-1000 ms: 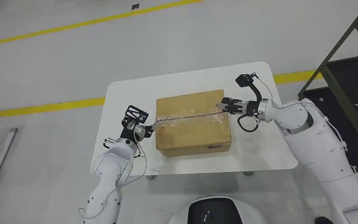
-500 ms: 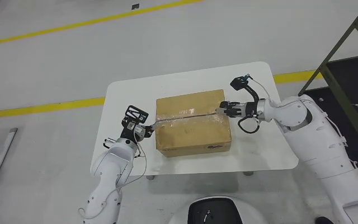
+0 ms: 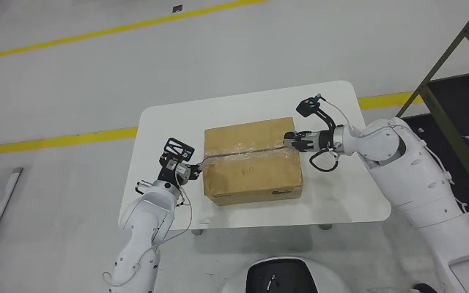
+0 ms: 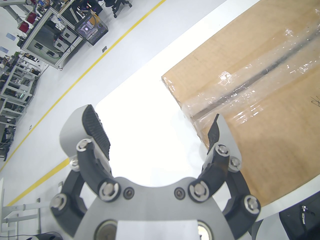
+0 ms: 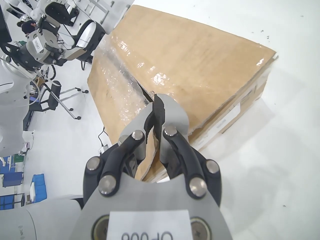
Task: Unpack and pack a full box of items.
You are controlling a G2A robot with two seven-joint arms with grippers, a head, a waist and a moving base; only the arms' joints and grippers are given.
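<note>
A closed brown cardboard box (image 3: 253, 161) lies in the middle of the white table (image 3: 337, 198). Clear tape (image 3: 242, 151) runs along its top seam. My left gripper (image 3: 196, 171) is open at the box's left end, level with the taped seam (image 4: 250, 88), one fingertip (image 4: 215, 126) close to the seam's end. My right gripper (image 3: 291, 139) is shut at the box's right end. Its tips (image 5: 156, 101) rest at the seam, where the tape (image 5: 117, 76) is split and a dark gap shows. The box (image 5: 187, 58) has a ragged edge at that end.
Bare tabletop lies behind the box (image 3: 242, 110) and in front of it toward the right (image 3: 344, 205). A dark metal rack (image 3: 440, 73) stands beyond the table's right end. Yellow floor lines (image 3: 66, 139) run past the table.
My right gripper has moved a little left and closed at the end of the seam. The left arm and the box have stayed still.
</note>
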